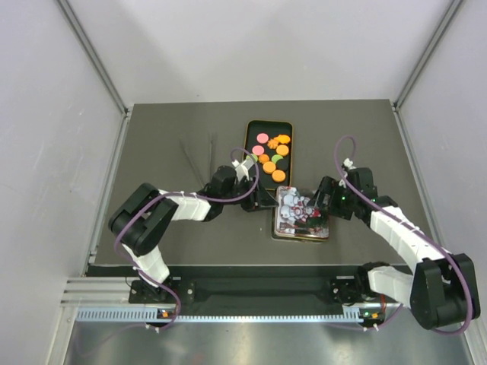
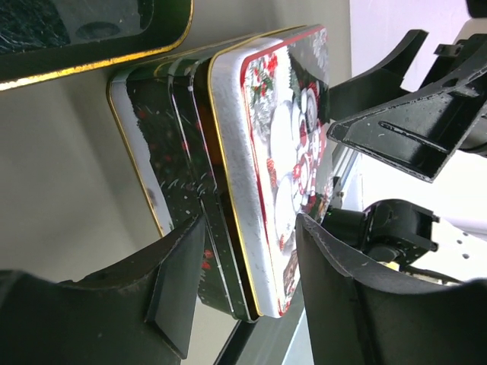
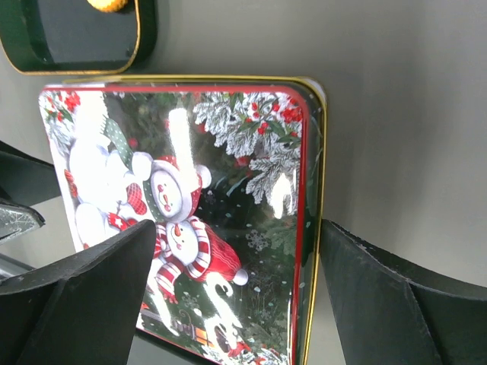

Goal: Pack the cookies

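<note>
The cookies (image 1: pixel 271 156), small orange, pink and green discs, lie in an open black tin with a gold rim (image 1: pixel 249 144) at the table's middle. A closed tin, its lid (image 1: pixel 302 213) printed with snowmen, lies just in front of it. My left gripper (image 1: pixel 262 199) is at the closed tin's left edge. In the left wrist view the closed tin sits edge-on between my spread fingers (image 2: pixel 179 281) with small gaps. My right gripper (image 1: pixel 324 201) is at the closed tin's right edge, open. One finger (image 3: pixel 84 289) is over the lid (image 3: pixel 228 190), the other outside its rim.
One end of the open tin shows in the left wrist view (image 2: pixel 91 65) and in the right wrist view (image 3: pixel 141 38), with one orange cookie (image 3: pixel 106 4) in it. Thin dark sticks (image 1: pixel 199 156) lie left of the tin. White walls surround the grey table (image 1: pixel 167 129).
</note>
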Tool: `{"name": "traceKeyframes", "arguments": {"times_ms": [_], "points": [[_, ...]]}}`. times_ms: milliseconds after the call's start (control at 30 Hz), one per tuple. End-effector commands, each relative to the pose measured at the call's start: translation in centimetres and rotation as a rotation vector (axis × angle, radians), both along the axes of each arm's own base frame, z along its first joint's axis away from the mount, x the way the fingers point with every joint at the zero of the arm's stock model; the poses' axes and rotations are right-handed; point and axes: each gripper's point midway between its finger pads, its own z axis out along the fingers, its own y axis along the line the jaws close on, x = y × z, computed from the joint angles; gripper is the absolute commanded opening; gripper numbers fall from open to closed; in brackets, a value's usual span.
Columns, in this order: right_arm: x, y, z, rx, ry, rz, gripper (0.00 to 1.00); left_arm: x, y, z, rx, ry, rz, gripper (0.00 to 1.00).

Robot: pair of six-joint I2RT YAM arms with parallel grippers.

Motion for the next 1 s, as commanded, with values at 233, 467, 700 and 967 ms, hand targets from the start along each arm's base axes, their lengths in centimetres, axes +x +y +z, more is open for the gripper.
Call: {"name": "traceKeyframes", "arguments": {"times_ms": [233,467,700,967], "points": [[1.4,1.9,1.9,-0.034,-0.052,0.04,0.88,0.0,-1.2,1.0,-0.018,-0.065,-0.024,0.56],[1.4,2.2,1.8,-0.071,-0.055,0.052,0.89,-0.5,-2.0,1.0,-0.027,-0.061,-0.034,0.56],[1.3,2.4,1.2,-0.096,-0.042,0.067,0.91,-0.7,-2.2,0.0,-0.017,-0.025,-0.022,0.52],[1.0,2.1,0.1,-0.13,-0.023,0.073,0.91,-0.9,-1.1,-2.4,0.038,0.039,0.049,0.45]]}}
